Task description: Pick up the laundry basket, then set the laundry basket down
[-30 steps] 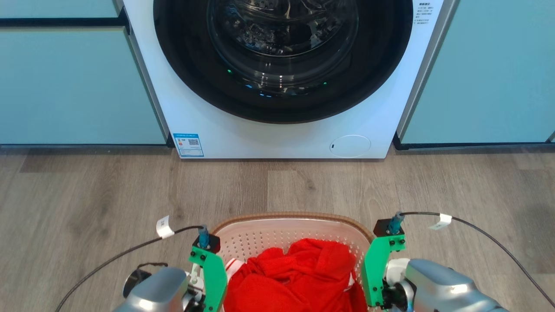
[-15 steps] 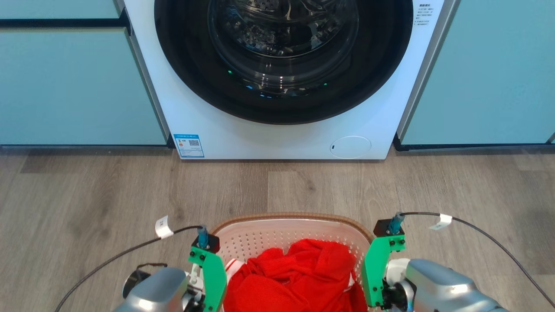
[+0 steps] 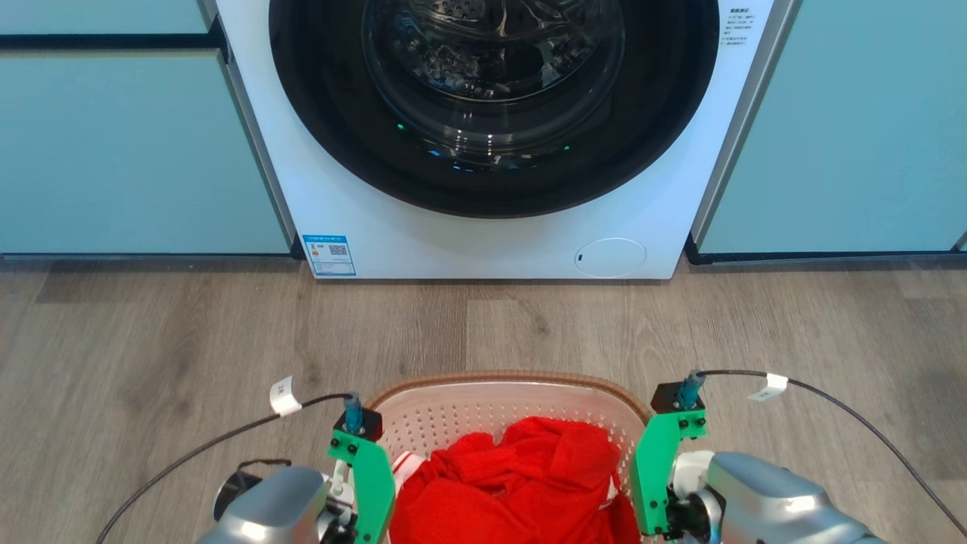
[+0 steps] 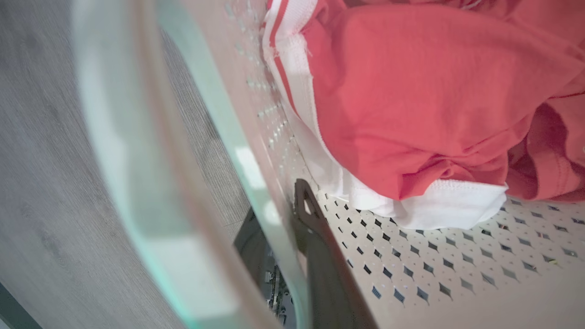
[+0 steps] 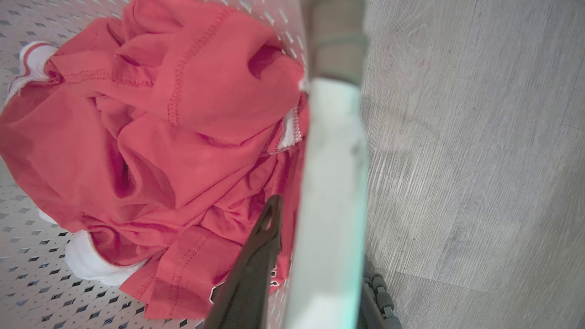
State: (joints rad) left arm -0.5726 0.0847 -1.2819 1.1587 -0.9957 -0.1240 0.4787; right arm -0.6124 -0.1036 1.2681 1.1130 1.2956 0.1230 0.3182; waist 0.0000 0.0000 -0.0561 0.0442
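- The basket [image 3: 508, 378], white and perforated with a brown rim, sits at the bottom edge of the head view, before a washer [image 3: 665, 219] on a wood-grain floor [image 3: 151, 332]. Its near half is cut off, and whether its base touches the floor cannot be told.
- A red garment [image 3: 521, 483] with white trim is heaped inside, hiding much of the basket's bottom.
- The left gripper [image 4: 276, 208] straddles the basket's left side. One dark finger [image 4: 320, 256] lies against the perforated inner wall and the other is outside, mostly hidden behind the blurred rim. The pair is pinched on that wall.
- The right gripper [image 5: 320, 237] straddles the right side. One finger [image 5: 256, 265] is inside beside the garment; the other is a ridged sliver low behind the pale rim. It too pinches the wall.
- In the head view, green brackets and grey forearms hide both sets of fingers.
- The washer's dark door is cut off at the top, and pale blue cabinets [image 3: 113, 151] flank it.
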